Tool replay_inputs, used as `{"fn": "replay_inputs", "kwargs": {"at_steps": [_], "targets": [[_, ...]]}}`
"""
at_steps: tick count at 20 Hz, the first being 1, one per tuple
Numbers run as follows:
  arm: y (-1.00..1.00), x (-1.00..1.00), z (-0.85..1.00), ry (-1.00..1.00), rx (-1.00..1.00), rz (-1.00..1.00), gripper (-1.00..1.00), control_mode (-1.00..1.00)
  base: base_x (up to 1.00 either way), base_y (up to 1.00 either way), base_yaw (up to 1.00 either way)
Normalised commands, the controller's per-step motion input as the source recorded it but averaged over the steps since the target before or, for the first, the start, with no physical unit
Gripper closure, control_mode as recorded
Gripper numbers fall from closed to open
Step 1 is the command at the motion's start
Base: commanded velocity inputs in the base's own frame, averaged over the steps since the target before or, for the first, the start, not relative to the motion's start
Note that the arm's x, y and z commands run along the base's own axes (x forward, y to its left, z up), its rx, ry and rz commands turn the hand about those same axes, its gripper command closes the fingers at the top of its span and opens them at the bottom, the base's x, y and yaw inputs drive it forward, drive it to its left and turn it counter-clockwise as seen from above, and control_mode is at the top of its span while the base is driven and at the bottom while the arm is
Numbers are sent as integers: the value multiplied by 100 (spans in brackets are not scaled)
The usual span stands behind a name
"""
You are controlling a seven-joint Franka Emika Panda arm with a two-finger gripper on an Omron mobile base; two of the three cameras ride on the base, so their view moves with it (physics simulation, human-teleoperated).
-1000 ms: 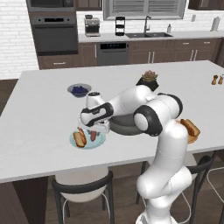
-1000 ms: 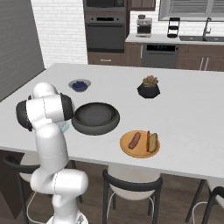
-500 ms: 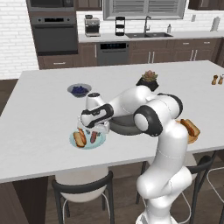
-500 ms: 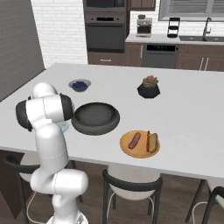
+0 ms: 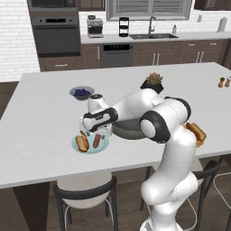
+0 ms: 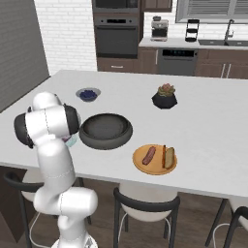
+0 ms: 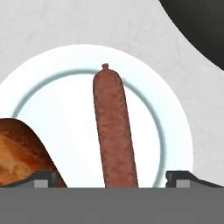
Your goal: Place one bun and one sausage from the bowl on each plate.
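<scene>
Hand view shows the pincer (image 7: 112, 179) spread wide, its two dark tips at the bottom corners with a sausage (image 7: 114, 131) lying free between them on the pale blue plate (image 7: 175, 131); a bun (image 7: 22, 153) sits on the same plate at lower left, and the dark bowl's (image 7: 197, 26) rim fills the upper right corner. In the right base view the bowl (image 6: 105, 130) looks empty, and the wooden plate (image 6: 155, 160) right of centre already carries a sausage and a bun. The release looks done; both plates seem served, so the next move is lifting straight up clear of the plate on the bench (image 5: 45, 113).
</scene>
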Motion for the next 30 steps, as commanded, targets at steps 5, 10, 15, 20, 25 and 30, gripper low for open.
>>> {"fn": "replay_inputs", "kwargs": {"at_steps": [5, 10, 15, 20, 25, 30], "targets": [[-20, -28, 100, -1, 0, 0, -100, -100, 0, 0, 0], [-82, -37, 100, -20, 0, 15, -100, -100, 0, 0, 0], [-100, -24, 75, -21, 0, 13, -100, -100, 0, 0, 0], [-100, -27, 51, -17, 2, 9, -100, -100, 0, 0, 0], [-100, -2, 1, 4, 12, 2, -100, -100, 0, 0, 0], [-81, 1, -36, 14, 0, 0, -100, -100, 0, 0, 0]]}}
